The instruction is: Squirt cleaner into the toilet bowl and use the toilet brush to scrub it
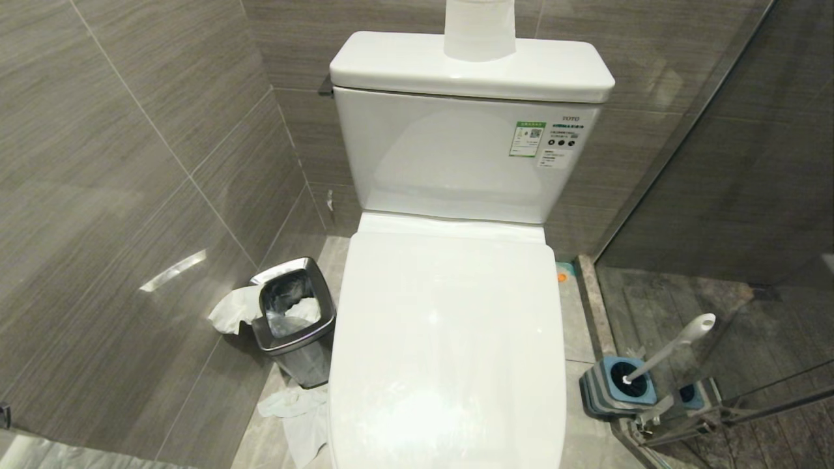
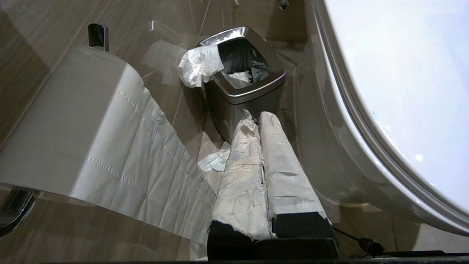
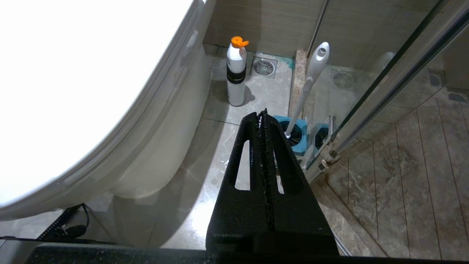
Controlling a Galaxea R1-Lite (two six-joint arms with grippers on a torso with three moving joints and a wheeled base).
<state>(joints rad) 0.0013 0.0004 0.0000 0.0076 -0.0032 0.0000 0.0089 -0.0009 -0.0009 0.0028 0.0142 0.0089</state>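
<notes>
In the head view the toilet (image 1: 456, 260) stands in the middle with its lid down, so the toilet bowl itself is hidden. A white paper roll (image 1: 479, 29) sits on the tank lid. On the floor by the toilet's left side is a small steel waste bin (image 1: 294, 326), with crumpled tissue over its rim and more on the floor (image 1: 586, 326) in front of it. On the right, the toilet brush (image 1: 671, 348) leans in its blue-and-grey holder (image 1: 616, 387), just beside the glass shower partition (image 1: 749, 195). No arm shows in this view.

The left wrist view shows the left claw (image 2: 255, 116), its fingers wrapped in white paper and pressed together, holding nothing, above the floor in front of the bin. This view also shows a wall-mounted paper roll (image 2: 73, 124) with a long sheet hanging.

The right wrist view shows the right claw (image 3: 263, 113), black, also closed and empty, just in front of the brush holder. Here the cleaner (image 3: 236, 73) appears: a white bottle with an orange cap, upright on the floor beside the toilet base, near a floor drain (image 3: 263, 67).

The walls are grey-brown tiles; the floor is grey stone tile.
</notes>
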